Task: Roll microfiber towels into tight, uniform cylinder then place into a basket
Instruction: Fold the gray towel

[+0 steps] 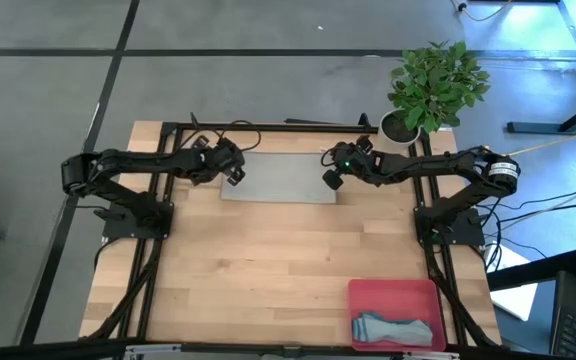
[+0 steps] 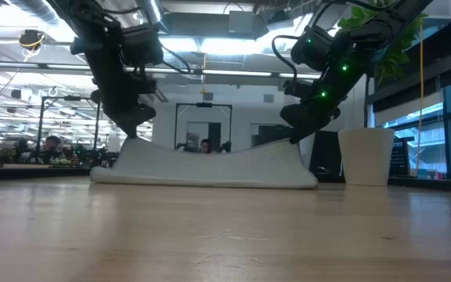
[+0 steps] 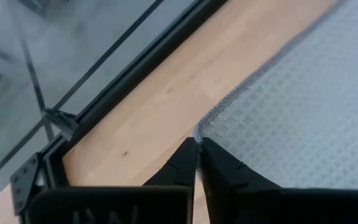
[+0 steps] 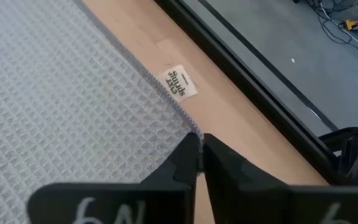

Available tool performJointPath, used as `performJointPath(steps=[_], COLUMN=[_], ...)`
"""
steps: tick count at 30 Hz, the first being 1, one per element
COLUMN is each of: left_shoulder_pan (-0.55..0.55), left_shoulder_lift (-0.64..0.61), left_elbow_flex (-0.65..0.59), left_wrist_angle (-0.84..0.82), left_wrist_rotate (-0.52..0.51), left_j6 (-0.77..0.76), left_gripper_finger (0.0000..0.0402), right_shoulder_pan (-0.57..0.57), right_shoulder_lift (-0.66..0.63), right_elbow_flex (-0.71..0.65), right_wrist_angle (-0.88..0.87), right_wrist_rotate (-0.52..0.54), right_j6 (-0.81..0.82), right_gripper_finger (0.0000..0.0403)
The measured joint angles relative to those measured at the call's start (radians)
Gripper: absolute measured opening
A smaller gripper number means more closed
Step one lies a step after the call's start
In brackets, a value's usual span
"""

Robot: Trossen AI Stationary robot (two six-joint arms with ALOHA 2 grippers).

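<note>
Two tools, left tool (image 1: 236, 176) and right tool (image 1: 330, 180), clamp the grey towel's (image 1: 280, 180) far corners; potted plant (image 1: 434, 85) stands on the bench (image 1: 268, 270).

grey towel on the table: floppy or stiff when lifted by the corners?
Probably floppy: in the low view the grey towel sags between the two raised corners. Likely light, since the left pincer and right pincer each hold a corner by thin fingertip pinches. The waffle weave probably grips well, but a corner pinch may slip.

We see bright, even overhead light, with ceiling lamps (image 2: 210, 48) glaring in the low view. The table (image 2: 225, 235) foreground there blurs; shadows stay soft.
</note>
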Motion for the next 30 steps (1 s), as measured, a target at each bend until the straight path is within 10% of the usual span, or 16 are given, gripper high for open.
performJointPath(steps=[14, 22, 30], left_shoulder_pan=[0.031, 0.031, 0.029], left_shoulder_lift=[0.000, 0.021, 0.152], left_elbow_flex=[0.000, 0.000, -0.023], left_wrist_angle=[0.010, 0.021, 0.024], left_wrist_rotate=[0.027, 0.347, 0.373], left_j6=[0.019, 0.052, 0.062], left_gripper_finger=[0.0082, 0.0075, 0.0074], right_shoulder_pan=[0.000, 0.014, 0.092], right_shoulder_lift=[0.000, 0.000, 0.077], right_elbow_flex=[0.000, 0.000, -0.001], right_wrist_angle=[0.015, 0.028, 0.028], right_wrist_rotate=[-0.013, -0.429, -0.531], right_j6=[0.028, 0.141, 0.178], right_gripper_finger=[0.0165, 0.0189, 0.0189])
